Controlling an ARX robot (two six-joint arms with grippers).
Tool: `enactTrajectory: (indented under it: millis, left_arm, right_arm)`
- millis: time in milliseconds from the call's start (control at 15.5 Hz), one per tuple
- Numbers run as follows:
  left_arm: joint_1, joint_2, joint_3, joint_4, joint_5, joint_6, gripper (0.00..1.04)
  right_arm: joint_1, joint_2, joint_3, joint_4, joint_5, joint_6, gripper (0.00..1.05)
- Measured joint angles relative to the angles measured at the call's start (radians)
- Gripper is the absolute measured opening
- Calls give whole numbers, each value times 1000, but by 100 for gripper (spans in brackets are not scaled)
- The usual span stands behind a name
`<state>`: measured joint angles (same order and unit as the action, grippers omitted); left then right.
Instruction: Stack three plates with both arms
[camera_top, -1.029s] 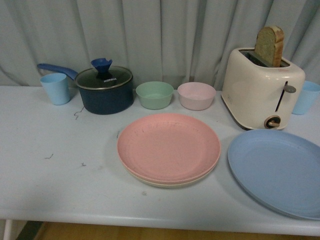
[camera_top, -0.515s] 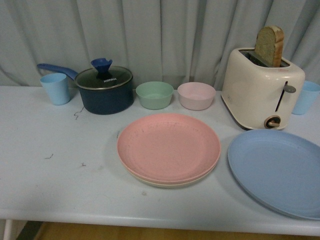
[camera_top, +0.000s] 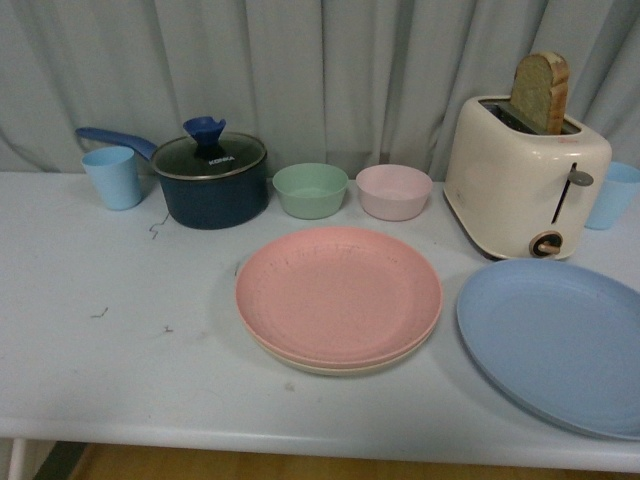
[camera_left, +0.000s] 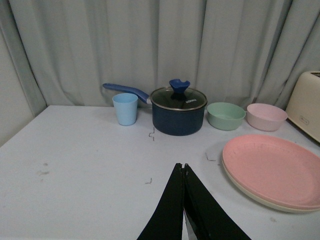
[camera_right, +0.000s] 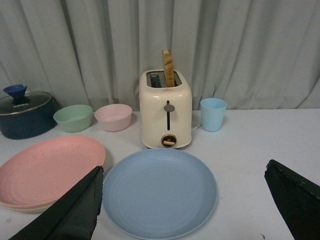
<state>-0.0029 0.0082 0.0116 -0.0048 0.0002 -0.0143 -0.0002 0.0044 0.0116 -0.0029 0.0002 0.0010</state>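
Three plates: pink plate (camera_top: 338, 292) is hiding most of beige plate (camera_top: 335, 369) mid-frame; blue plate (camera_top: 550, 340) is running off lower right. Left gripper (camera_left: 184, 166) is pinching together empty, right gripper (camera_right: 184, 168) is gaping wide.

Grey pleated curtain (camera_top: 330, 70) behind a pale table (camera_top: 100, 370) — dim, even light

The front view is looking down across the table (camera_top: 120, 380) toward the curtain (camera_top: 300, 70) — both wrist views, lower, are sharing the pink plate (camera_top: 338, 295).
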Motion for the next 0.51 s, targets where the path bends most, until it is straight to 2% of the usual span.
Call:
enactTrajectory:
  millis: [64,129,193,322,450,515]
  left_arm:
    - [0,0,0,1,0,0,2]
    - [0,0,0,1,0,0,8]
    - [0,0,0,1,0,0,24]
    - [0,0,0,1,0,0,47]
    - [0,0,0,1,0,0,80]
    - [0,0,0,1,0,0,92]
  right_arm:
    - [0,0,0,0,0,0,98]
    - [0,0,0,-1,0,0,98]
    - [0,0,0,-1,0,0,98]
    - [0,0,0,-1,0,0,98]
    - [0,0,0,-1,0,0,98]
    - [0,0,0,-1,0,0,98]
